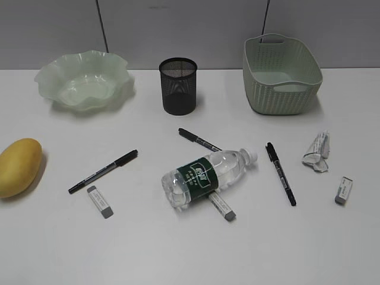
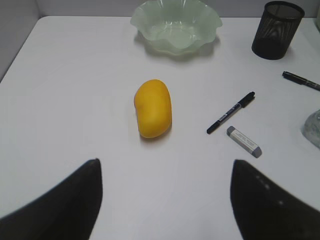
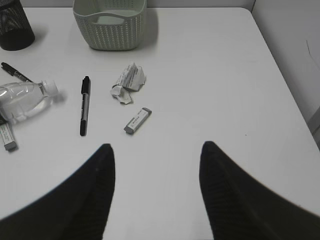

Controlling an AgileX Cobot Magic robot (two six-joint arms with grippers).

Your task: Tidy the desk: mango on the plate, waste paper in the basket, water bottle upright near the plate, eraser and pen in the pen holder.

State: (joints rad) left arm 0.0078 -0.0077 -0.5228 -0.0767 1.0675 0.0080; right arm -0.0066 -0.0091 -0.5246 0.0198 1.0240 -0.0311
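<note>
Mango (image 1: 19, 167) lies on the worktop's (image 1: 178, 249) left part, partly cut off in the exterior view, well short of the plate (image 1: 84, 79). Water bottle (image 1: 205, 176) lies toppled, hiding part of an eraser (image 1: 222, 206). Left gripper (image 2: 165, 195) and right gripper (image 3: 156, 185) both hover wide apart, empty.

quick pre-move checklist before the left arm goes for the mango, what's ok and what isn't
1. Left gripper open and empty: ok.
2. Mango free on the desk, nothing touching it: ok.
3. Plate empty, ready to take the mango: ok.
4. Path from mango to plate clear of the pen and eraser, which lie off to one side: ok.
5. Right gripper open, away from the left side: ok.
6. Water bottle upright: not ok, it lies on its side across an eraser and a pen.
</note>
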